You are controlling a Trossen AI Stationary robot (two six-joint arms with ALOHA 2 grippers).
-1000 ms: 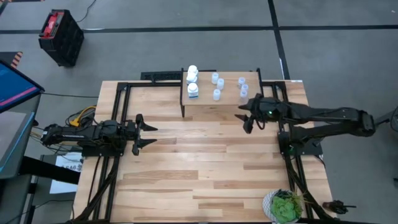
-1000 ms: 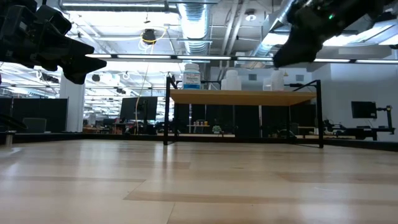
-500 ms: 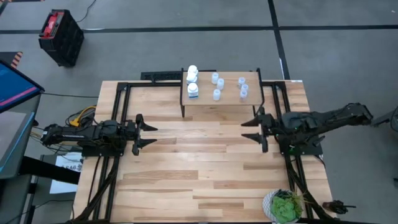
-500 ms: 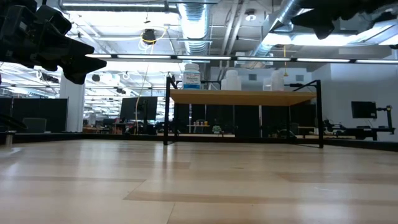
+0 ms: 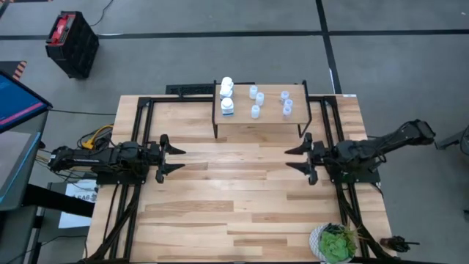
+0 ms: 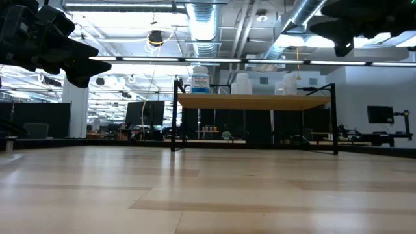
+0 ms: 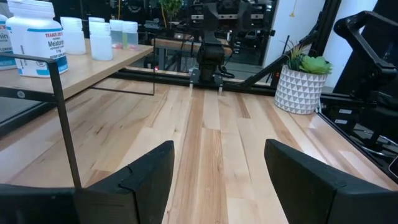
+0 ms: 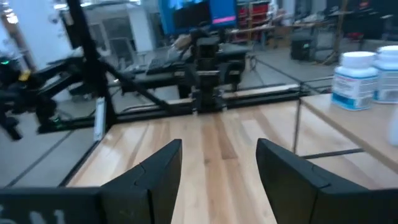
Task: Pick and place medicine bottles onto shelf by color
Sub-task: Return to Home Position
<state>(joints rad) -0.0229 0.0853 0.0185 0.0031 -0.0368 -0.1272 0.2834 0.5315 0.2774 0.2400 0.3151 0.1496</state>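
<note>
You see the left pincer [image 5: 176,160] and right pincer [image 5: 292,159], both released and empty, facing across the tabletop [image 5: 234,198]. The medicine bottles [image 5: 256,111] stand on the far shelf [image 5: 264,125], white ones leftmost.

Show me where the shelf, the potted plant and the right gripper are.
shelf [image 5: 271,122], high view, bare wood of its board.
potted plant [image 5: 337,245], high view, middle of its green leaves.
right gripper [image 5: 292,158], high view, midway between its open fingertips.

bottles [image 5: 256,111] on shelf [image 5: 267,123] | shelf at table [image 5: 234,183] rear | plant [image 5: 335,244] probably front-right corner
</note>
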